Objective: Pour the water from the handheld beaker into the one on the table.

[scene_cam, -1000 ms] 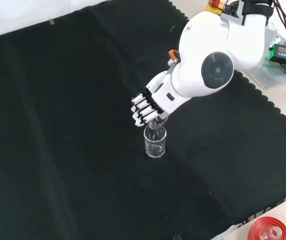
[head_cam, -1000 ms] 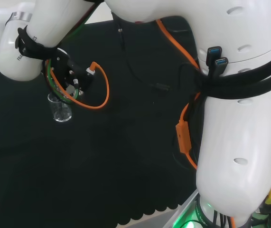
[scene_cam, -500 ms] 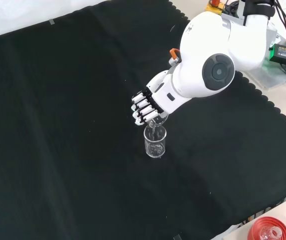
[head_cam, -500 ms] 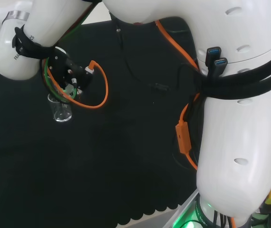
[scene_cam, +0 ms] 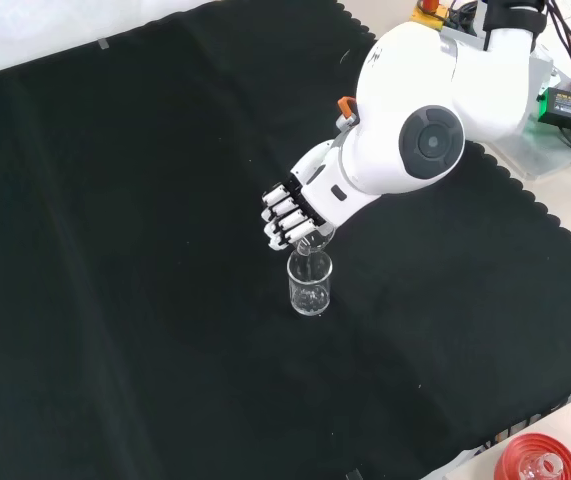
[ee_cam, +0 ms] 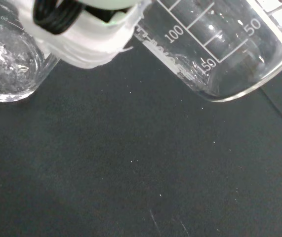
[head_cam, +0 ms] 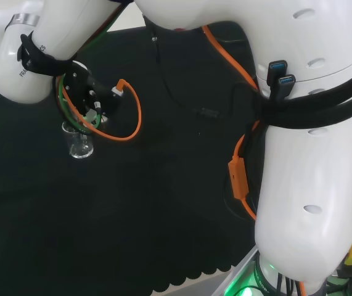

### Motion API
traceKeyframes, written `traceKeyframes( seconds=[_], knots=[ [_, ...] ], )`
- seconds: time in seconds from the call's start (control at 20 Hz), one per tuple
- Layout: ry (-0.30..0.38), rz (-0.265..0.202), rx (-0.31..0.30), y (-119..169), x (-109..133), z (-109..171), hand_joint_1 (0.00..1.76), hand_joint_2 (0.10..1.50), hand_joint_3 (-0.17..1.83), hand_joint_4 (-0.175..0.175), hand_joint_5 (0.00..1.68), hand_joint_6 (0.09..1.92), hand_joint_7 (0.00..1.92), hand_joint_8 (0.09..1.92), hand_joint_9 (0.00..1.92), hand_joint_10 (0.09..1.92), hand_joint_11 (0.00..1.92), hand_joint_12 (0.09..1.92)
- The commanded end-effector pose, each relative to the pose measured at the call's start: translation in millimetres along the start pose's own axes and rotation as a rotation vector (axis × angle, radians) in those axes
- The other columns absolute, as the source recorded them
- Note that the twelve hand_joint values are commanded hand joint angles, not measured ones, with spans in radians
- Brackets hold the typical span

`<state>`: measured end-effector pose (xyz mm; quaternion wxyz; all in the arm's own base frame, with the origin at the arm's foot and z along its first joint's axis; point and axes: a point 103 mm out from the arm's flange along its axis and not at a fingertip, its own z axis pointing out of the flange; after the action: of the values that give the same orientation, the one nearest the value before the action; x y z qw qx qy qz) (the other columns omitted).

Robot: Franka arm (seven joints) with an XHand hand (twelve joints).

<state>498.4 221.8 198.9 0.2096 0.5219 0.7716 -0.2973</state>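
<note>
The robot hand (scene_cam: 287,217) hangs over the middle of the desk (scene_cam: 115,250), and its black and white fingers (scene_cam: 277,226) are curled around a small clear glass beaker, the handheld beaker (ee_cam: 220,44). In the front view this beaker is difficult to see, only a pale glint under the knuckles, tipped with its mouth down toward the vessel below. In the wrist view it is close and large: a clear wall with white measuring lines and numbers, a rounded bottom edge, and it lies tilted over the black cloth (ee_cam: 145,173). How much water is inside it I cannot tell.

Directly under the robot hand stands the table beaker (scene_cam: 310,284), upright on the cloth, clear glass, with some faint print on its side. Its rim is just below the lip of the tipped one; if they touch I cannot say. In the wrist view the table beaker (ee_cam: 10,59) shows water with bright, broken reflections inside. In the head view the same beaker (head_cam: 80,143) stands below the black wrist with the orange cable (head_cam: 132,117).

Behind the robot hand, the white arm link (scene_cam: 425,110) with the round grey cap reaches toward the far right corner of the desk. At the near right corner, off the cloth, is a red ribbed ring (scene_cam: 545,460).
</note>
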Motion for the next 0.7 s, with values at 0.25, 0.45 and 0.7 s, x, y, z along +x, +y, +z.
traceKeyframes(
  seconds=[0.25, 0.45, 0.7],
  knots=[
    [-0.009, -0.002, 0.000, -0.4, -0.8, -1.2, 1.29, 1.11, -0.17, -0.175, 1.14, 0.77, 1.19, 0.76, 1.32, 0.91, 1.07, 0.86],
    [-0.025, 0.000, 0.002, -0.7, -0.5, -4.2, 1.30, 1.10, -0.17, -0.169, 1.14, 0.73, 1.24, 0.72, 1.32, 0.90, 1.07, 0.86],
    [-0.020, -0.002, 0.001, -0.8, -0.3, -4.5, 1.31, 1.07, -0.17, -0.158, 1.16, 0.62, 1.36, 0.59, 1.33, 0.89, 1.08, 0.85]
  ],
)
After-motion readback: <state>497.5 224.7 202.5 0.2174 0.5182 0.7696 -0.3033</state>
